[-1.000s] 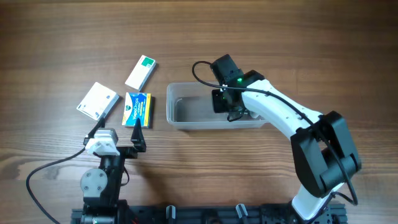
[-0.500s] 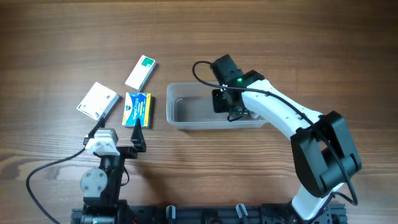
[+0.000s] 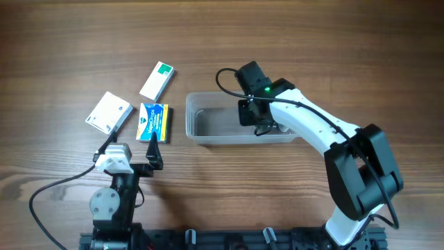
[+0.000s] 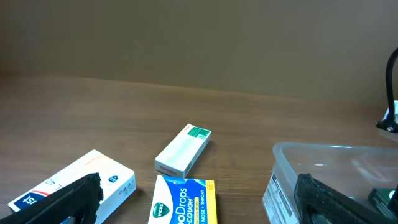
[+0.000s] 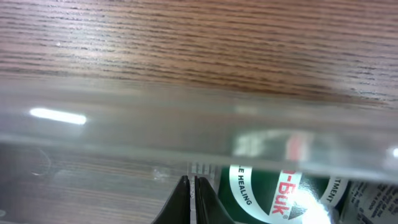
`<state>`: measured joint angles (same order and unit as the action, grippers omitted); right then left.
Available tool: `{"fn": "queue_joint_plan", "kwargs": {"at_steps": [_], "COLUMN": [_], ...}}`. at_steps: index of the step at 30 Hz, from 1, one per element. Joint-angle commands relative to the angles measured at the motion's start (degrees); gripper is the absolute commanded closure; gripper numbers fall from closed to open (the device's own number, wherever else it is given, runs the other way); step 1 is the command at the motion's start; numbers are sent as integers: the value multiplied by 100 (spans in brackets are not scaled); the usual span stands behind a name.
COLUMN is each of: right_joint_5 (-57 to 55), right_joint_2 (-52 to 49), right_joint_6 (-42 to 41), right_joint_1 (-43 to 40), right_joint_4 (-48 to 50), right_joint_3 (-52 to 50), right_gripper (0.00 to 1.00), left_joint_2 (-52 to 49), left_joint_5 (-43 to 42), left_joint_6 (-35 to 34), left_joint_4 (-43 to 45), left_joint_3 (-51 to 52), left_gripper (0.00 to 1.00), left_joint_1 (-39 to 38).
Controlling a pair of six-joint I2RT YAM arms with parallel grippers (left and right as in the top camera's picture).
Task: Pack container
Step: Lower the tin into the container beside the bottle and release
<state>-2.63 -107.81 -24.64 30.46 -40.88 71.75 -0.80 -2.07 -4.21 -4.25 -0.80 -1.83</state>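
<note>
Right pincer down in the clear tub, left pincer waiting wide.
I am reaching my right pincer point(image 3: 251, 117) into the right half of the tub point(image 3: 208, 139), which is lying lengthwise on the wooden table point(image 3: 55, 42), right of centre. My right tips are pressing together on nothing, just beside a green-labelled pack point(image 5: 267, 190) showing through the clear plastic. I am holding my left pincer point(image 3: 130, 148) spread wide and empty near the table's front. Just ahead of it a blue-and-yellow cough-drop box point(image 3: 153, 121) is lying near the tub's left end, not touching it. A white box point(image 3: 109, 112) is sitting to its left, and a green-ended white box point(image 3: 157, 80) is lying farther back.
</note>
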Motion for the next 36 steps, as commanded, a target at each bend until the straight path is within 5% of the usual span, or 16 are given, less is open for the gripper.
{"fn": "queue_joint_plan", "kwargs": {"at_steps": [1, 36], "right_joint_5": [-122, -323], "right_joint_2": [-74, -404], "right_joint_6": [-103, -232], "right_joint_1": [4, 9], "right_joint_4": [-9, -136], "right_joint_3": [-26, 216], "right_gripper": [96, 93], "left_joint_2": [42, 42], "left_joint_5": [-90, -90], "left_joint_6": [-59, -59], "left_joint_4": [9, 9], "left_joint_3": [48, 48], "left_gripper": [0, 0], "left_joint_1": [-31, -31]}}
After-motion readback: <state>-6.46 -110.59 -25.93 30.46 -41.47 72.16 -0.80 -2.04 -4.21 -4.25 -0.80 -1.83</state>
